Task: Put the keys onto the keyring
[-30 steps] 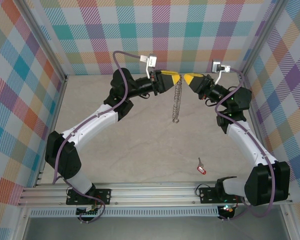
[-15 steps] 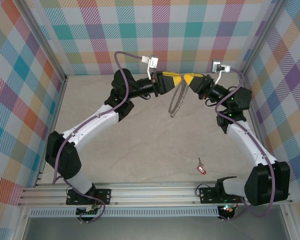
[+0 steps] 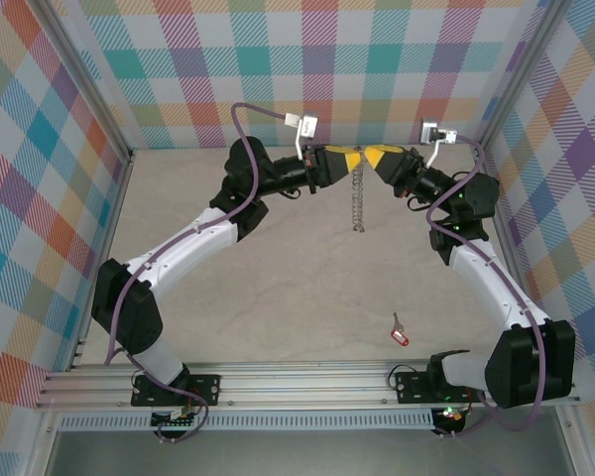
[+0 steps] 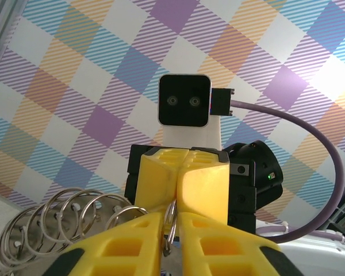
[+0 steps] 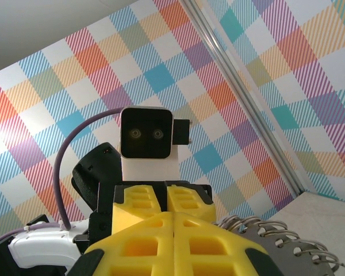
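Aloft, keyring between both arms' fingers

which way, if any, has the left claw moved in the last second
No way to speak of. The left claw has barely moved, and still meets the right claw over the ring.

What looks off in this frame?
The left gripper is closing on, and the right gripper clamps, the top of the keyring, which dangles between them. The key lies untouched on the table by the right arm's base, with no free gripper.
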You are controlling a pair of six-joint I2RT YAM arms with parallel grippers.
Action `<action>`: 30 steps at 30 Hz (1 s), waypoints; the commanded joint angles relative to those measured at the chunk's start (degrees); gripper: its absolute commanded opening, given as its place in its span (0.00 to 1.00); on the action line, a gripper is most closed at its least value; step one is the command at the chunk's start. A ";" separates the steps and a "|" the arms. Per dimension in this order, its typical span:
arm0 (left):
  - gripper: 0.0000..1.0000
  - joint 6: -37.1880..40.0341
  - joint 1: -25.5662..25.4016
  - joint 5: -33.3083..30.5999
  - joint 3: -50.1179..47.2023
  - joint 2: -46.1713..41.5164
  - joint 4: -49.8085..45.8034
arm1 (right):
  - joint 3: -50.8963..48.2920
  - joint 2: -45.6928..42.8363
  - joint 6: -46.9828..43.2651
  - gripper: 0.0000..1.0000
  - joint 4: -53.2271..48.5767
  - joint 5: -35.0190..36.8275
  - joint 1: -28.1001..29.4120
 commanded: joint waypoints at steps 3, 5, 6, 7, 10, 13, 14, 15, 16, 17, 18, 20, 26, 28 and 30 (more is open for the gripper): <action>0.00 1.63 -0.94 0.66 2.71 0.73 -0.16 | 0.67 -0.37 0.16 0.00 1.77 -0.89 0.42; 0.00 3.08 -0.94 0.92 3.11 0.60 -1.75 | 1.09 -0.88 -0.96 0.12 -1.58 -0.78 0.29; 0.00 4.28 -0.89 1.04 3.20 0.35 -3.04 | 1.29 -1.46 -2.22 0.27 -4.28 -0.61 0.04; 0.00 5.68 -0.84 1.18 3.44 0.12 -4.78 | 1.39 -1.89 -3.25 0.32 -6.65 -0.43 -0.20; 0.00 10.97 -0.73 1.89 4.50 -1.03 -11.21 | 1.45 -3.35 -5.11 0.43 -10.96 -1.09 -1.30; 0.00 17.27 -0.51 2.91 6.40 -1.94 -18.35 | 1.02 -5.01 -6.11 0.46 -13.90 -1.94 -2.33; 0.00 19.28 -0.34 3.58 7.18 -2.12 -20.86 | 0.82 -5.83 -6.62 0.47 -15.14 -2.14 -2.70; 0.00 20.75 -0.19 4.10 7.82 -2.21 -22.68 | 0.64 -6.57 -7.20 0.48 -16.25 -2.24 -3.00; 0.00 22.30 0.02 4.77 8.62 -2.26 -24.78 | 0.38 -7.25 -7.94 0.48 -17.44 -2.63 -3.29; 0.00 23.76 0.19 5.56 9.47 -2.15 -26.61 | 0.22 -7.97 -8.58 0.48 -18.62 -3.07 -3.57; 0.00 24.93 0.38 6.23 10.22 -1.98 -28.26 | 0.11 -8.43 -9.26 0.48 -18.96 -3.57 -3.75; 0.00 27.47 0.80 7.86 11.94 -1.64 -31.71 | 0.16 -9.52 -10.97 0.47 -22.83 -5.36 -3.89; 0.00 33.20 1.31 12.04 16.68 -0.45 -39.59 | 0.44 -10.88 -15.11 0.45 -28.59 -11.06 -3.93; 0.00 34.13 1.35 13.11 17.80 0.07 -41.00 | 0.40 -10.75 -15.33 0.45 -28.74 -11.88 -3.89; 0.00 34.61 1.37 14.16 18.81 0.55 -42.05 | 0.35 -10.44 -15.24 0.44 -28.71 -12.36 -3.89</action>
